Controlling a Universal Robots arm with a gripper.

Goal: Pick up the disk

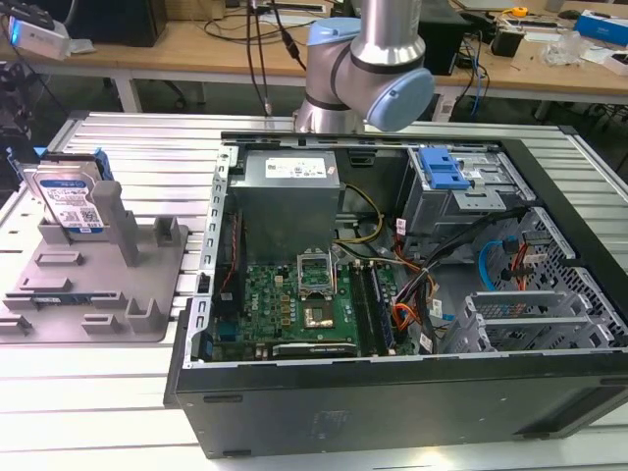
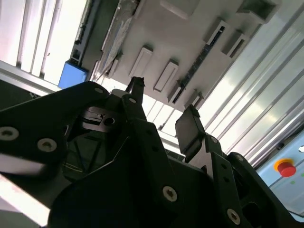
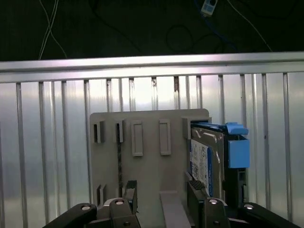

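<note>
Exterior view records the disk standing on its edge at the back corner of the grey fixture, set beside an upright post. The fixture sits on the slatted metal worktop at the exterior view's left, well apart from the open computer case. I judge the fixture props the disk upright for a reason: both broad faces and the top edge are exposed, whereas flat on the worktop it would offer little to close on. First wrist view, looking down, shows my pincer with its fingers apart and nothing gripped between them; grey fixture shows through the gap. The disk, seen edge-on with its blue side rails, lies just to one side of that gap, and one finger overlaps its label end in the picture. I cannot tell whether that finger touches it; I judge not. Second wrist view confirms the jaws stand spread and empty, with fixture slots beyond them. Assessment: the disk is not grasped, and the pincer is not yet centred on it.
</note>
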